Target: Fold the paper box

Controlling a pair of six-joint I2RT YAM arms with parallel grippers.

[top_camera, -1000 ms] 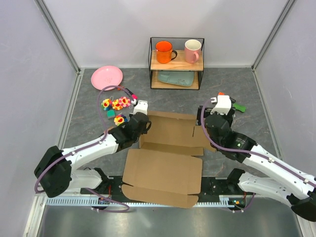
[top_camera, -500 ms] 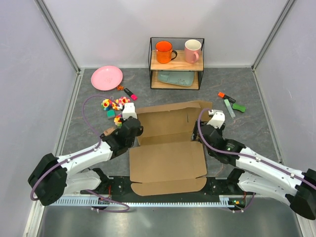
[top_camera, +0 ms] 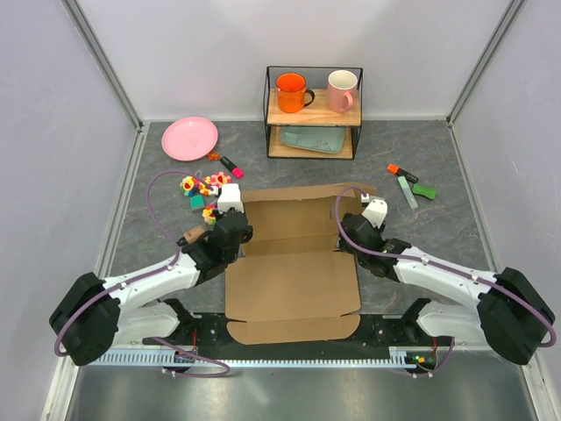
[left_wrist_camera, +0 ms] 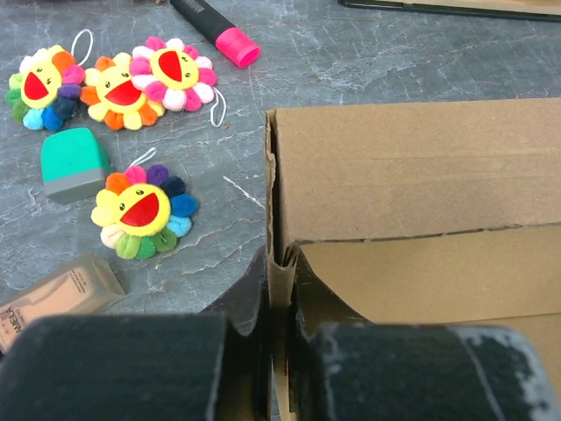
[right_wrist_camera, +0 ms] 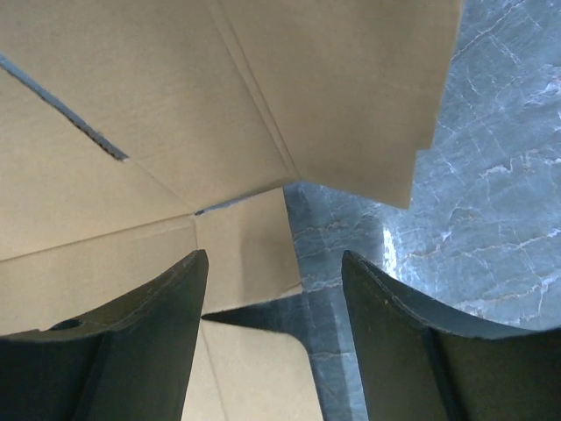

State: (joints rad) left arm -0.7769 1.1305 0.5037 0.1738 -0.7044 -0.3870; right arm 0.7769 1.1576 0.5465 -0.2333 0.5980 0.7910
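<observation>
The paper box [top_camera: 294,281] lies opened out as brown cardboard between the two arms, its rear panel tilted up. My left gripper [top_camera: 235,230] is at the sheet's left edge. In the left wrist view it [left_wrist_camera: 280,294] is shut on that upright edge of the paper box [left_wrist_camera: 421,175]. My right gripper [top_camera: 348,235] is at the right edge. The right wrist view shows it [right_wrist_camera: 273,259] open, its fingers [right_wrist_camera: 158,324] astride a corner of the paper box [right_wrist_camera: 219,105] where flaps meet, with bare table under the right finger.
A wire shelf [top_camera: 313,112] at the back holds an orange mug [top_camera: 291,91], a pink mug [top_camera: 342,90] and a teal plate. A pink plate [top_camera: 189,138], flower toys [left_wrist_camera: 140,206], a green block [left_wrist_camera: 72,162] and a pink marker [left_wrist_camera: 219,26] lie left of the box. Markers [top_camera: 408,186] lie at the right.
The right gripper moved down, onto the box's right edge, its jaws narrowing. The left gripper kept its grip and drew back slightly. The box shifted and its rear panel rose.
</observation>
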